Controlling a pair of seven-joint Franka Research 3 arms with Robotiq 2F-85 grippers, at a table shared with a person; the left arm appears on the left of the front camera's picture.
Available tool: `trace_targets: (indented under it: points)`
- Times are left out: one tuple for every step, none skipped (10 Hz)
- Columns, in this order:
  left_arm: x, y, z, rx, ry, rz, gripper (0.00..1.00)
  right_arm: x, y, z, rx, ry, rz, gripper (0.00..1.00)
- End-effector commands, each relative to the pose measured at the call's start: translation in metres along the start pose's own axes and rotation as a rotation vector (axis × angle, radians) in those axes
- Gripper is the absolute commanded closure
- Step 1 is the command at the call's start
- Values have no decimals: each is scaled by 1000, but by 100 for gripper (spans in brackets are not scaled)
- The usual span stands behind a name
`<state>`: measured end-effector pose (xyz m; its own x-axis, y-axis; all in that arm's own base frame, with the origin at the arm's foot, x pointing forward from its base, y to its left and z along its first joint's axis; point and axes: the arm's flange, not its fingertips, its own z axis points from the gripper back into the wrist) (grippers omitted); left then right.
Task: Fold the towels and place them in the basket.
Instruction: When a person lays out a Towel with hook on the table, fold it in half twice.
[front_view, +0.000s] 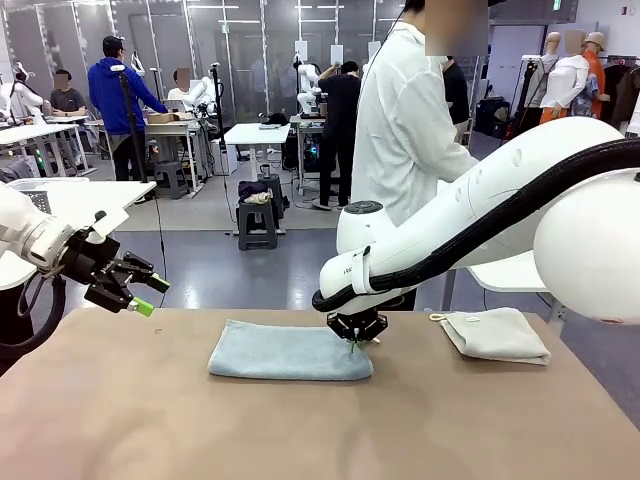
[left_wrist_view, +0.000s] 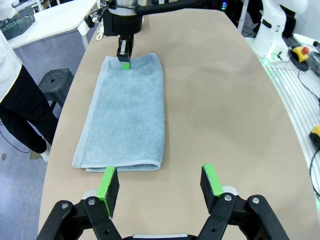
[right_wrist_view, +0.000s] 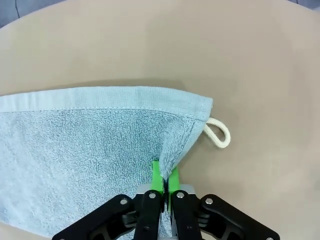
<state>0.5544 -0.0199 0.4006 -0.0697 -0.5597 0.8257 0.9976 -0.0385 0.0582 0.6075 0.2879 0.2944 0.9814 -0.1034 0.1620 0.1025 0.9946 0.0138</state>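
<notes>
- left gripper (left_wrist_view: 160, 184) nearest in its wrist view, green pads wide apart, nothing between them, held above bare table (left_wrist_view: 225, 110) just short of the towel's near end; in front view it hangs over the table's left edge (front_view: 140, 295)
- grey-blue towel (front_view: 290, 353) lies folded in a long strip mid-table, flat, two layers visible at the near end in left wrist view (left_wrist_view: 125, 120)
- right gripper (front_view: 354, 343) down on the towel's right end, fingers pinched together on a raised fold of the grey-blue cloth (right_wrist_view: 100, 145) near the hem; fabric puckers up between the pads (right_wrist_view: 157, 172)
- cream corner loop (right_wrist_view: 218, 133) sticks out from that towel corner, resting on the table
- cream-white towel (front_view: 495, 334) folded, at the table's far right, well apart from the grey-blue one, small loop at its left corner
- person in white coat (front_view: 405, 130) stands at the far side behind the right arm
</notes>
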Motion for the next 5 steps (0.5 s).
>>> trace_targets:
  points:
    - [0, 0, 2, 2, 0, -10, 17, 2, -15, 4, -6, -20, 38, 100]
    - [0, 0, 2, 2, 0, -10, 17, 7, -33, 9, 9, -28, 54, 100]
    - [0, 0, 2, 2, 0, -10, 17, 10, -48, 11, 5, -41, 64, 100]
    - [0, 0, 2, 2, 0, -10, 17, 13, -61, 12, 3, -43, 65, 100]
    - [0, 0, 2, 2, 0, -10, 17, 14, -71, 14, 0, -51, 65, 100]
